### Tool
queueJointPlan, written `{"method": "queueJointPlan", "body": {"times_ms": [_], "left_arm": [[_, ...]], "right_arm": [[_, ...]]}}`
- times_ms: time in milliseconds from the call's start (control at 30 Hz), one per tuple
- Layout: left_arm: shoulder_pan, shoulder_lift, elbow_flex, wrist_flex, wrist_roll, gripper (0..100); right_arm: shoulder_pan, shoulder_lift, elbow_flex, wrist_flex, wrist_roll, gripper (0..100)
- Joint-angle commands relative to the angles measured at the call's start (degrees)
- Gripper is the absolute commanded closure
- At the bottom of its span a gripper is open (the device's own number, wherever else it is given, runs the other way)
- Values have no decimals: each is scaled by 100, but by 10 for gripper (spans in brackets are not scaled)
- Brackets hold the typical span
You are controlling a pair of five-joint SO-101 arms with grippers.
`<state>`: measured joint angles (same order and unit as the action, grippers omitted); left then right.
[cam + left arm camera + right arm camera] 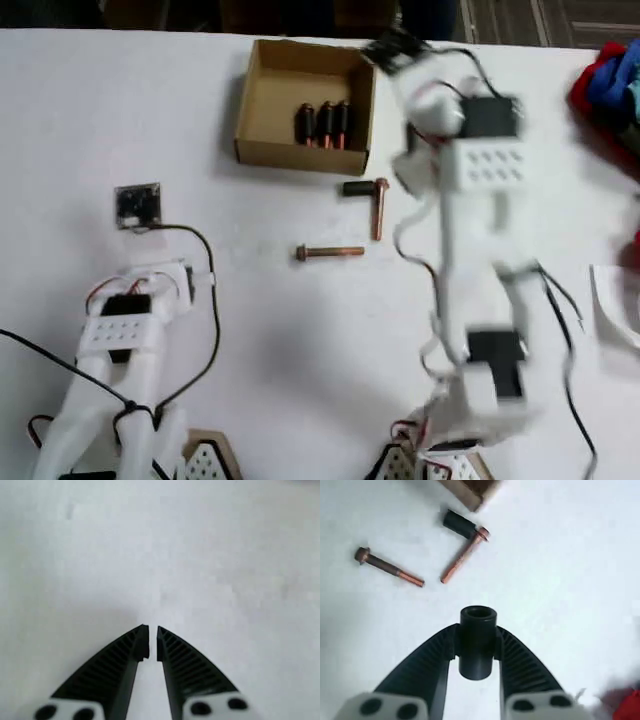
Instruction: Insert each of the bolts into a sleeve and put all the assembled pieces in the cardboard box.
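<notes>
**Right fingers hold 1 sleeve; 2 bolts loose on the table**

The right fingers are closed on a black held sleeve, 1 ribbed pad on each side of it. The sleeve is a smooth, short tube. Its long axis runs roughly along the fingers, and its open round bore sits at the fingertip end.

Ahead of these fingertips, on the white table, lie the unassembled parts. A loose sleeve, black and lying on its side, rests just beside a corner of the cardboard box. The head of the nearer bolt is at that sleeve's end, touching or nearly so. Its copper-coloured threaded shank points back towards the fingers and away from the box. The second bolt lies apart, farther out to one side of the fingers. Its flanged head is on the outer end and its thread tip points in towards the nearer bolt's tip. In the high view its axis lies about square to that bolt's.

The box is open-topped, brown and shallow. It holds 3 assembled pieces side by side with parallel axes, dark sleeves with copper showing at the ends towards the wall nearest the loose parts.

The left fingers, black and ribbed, are almost together with only a thin slit between the tips. They grip nothing, with bare table beyond them.
</notes>
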<state>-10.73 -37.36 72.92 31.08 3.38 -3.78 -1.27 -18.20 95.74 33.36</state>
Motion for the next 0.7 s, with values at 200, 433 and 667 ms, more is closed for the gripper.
{"method": "queueJointPlan", "body": {"times_ms": [200, 433, 667], "left_arm": [[1890, 26, -1508, 756, -2136, 939], [2251, 1407, -3530, 1873, -686, 919], [2673, 3191, -5552, 3640, 2426, 779]], "right_arm": [[1235, -3767, 6031, -2993, -53, 975], [1314, -4198, 7692, -4374, -536, 975], [1279, -4198, 8396, -5631, -1714, 975]]}}
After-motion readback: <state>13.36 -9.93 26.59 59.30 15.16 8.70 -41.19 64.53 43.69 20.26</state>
